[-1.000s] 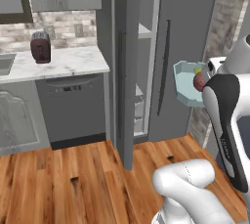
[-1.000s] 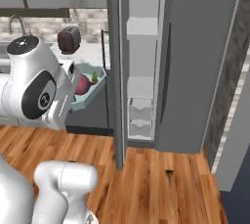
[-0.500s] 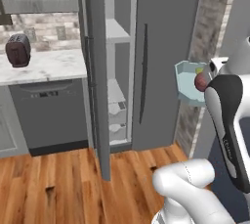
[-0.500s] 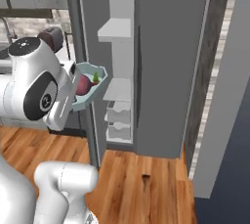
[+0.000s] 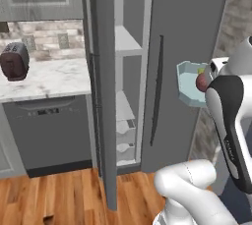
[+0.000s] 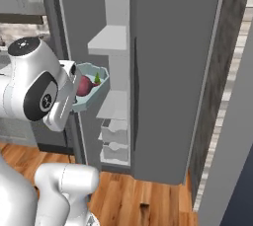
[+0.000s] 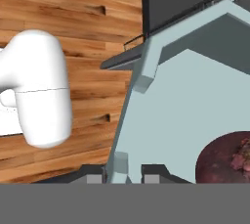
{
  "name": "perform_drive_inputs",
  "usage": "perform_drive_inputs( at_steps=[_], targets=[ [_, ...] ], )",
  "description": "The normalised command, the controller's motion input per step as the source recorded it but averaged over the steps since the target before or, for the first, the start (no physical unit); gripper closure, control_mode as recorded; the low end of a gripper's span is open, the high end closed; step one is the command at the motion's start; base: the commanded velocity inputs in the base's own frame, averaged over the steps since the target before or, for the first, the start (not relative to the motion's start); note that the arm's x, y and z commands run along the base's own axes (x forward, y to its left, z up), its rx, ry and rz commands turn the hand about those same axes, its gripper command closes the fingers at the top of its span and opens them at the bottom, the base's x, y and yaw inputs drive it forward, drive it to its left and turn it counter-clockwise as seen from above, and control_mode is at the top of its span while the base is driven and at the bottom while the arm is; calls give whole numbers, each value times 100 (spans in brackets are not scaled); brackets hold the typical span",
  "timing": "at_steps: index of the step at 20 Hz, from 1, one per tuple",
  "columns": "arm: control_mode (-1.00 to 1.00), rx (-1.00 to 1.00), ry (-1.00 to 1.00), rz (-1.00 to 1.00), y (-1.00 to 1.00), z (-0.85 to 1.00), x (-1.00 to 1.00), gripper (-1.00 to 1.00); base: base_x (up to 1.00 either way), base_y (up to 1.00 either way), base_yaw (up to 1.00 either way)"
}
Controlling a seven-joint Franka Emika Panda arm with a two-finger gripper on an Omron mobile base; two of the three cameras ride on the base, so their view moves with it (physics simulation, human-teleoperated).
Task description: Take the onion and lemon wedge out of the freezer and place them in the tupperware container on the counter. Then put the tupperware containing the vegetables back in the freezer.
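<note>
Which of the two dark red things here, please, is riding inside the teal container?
The onion, the small round one lying in the tupperware container beside the lemon wedge; the larger toaster stands on the counter.

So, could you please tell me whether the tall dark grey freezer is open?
Open: the tall dark grey freezer's narrow door stands swung out, baring white shelves.

No text, label, brand, number or sign can be read on anything in these views except the brand name Franka on the robot's arm.
</note>
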Motion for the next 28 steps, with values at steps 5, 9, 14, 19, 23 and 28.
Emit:
perform_drive_inputs(
  at_steps=[5, 9, 14, 19, 23, 28],
  targets=[
    [100, 0, 0, 0, 0, 0, 0, 100, 64, -49, 5],
    [100, 0, 0, 0, 0, 0, 0, 100, 29, -12, 7],
    [100, 0, 0, 0, 0, 0, 0, 100, 31, 0, 5],
    [100, 0, 0, 0, 0, 0, 0, 100, 49, 0, 5],
    [100, 0, 0, 0, 0, 0, 0, 100, 65, -1, 4],
    [100, 0, 0, 0, 0, 0, 0, 100, 58, -1, 2]
  ],
)
